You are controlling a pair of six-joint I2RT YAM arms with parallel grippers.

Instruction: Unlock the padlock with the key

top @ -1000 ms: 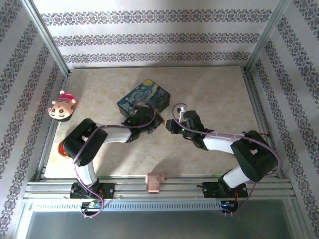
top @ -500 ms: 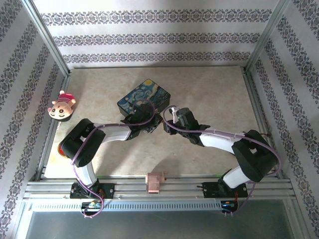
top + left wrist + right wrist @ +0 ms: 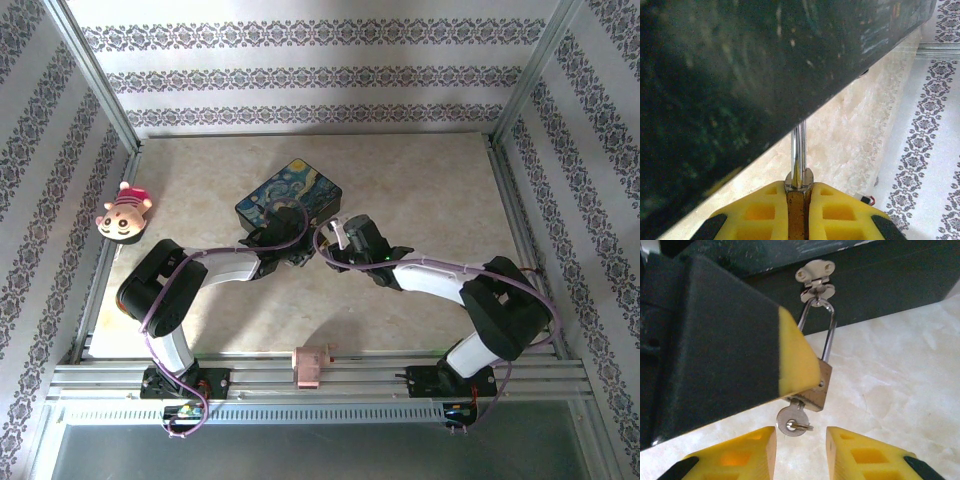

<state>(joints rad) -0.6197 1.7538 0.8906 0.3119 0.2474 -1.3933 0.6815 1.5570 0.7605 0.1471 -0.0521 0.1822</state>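
Observation:
The small brass padlock (image 3: 821, 385) hangs by its silvery shackle (image 3: 829, 335) from the clasp (image 3: 815, 284) on the dark box's front. My left gripper (image 3: 799, 192) is shut on the padlock (image 3: 799, 181); its yellow pad (image 3: 797, 360) covers the lock's left face. The key (image 3: 791, 421) sits in the bottom of the lock, round head and small ring hanging out. My right gripper (image 3: 800, 436) is open just below the key head, touching nothing. From above, both grippers (image 3: 292, 252) (image 3: 328, 243) meet at the front of the painted box (image 3: 290, 197).
A plush toy (image 3: 124, 212) lies at the table's left edge. A pink block (image 3: 308, 366) sits on the front rail between the arm bases. Bare marbled tabletop (image 3: 420, 190) stretches to the right of the box.
My right arm has shifted slightly left, turning its gripper close to the box front. The left arm has shifted slightly and still sits at the box front.

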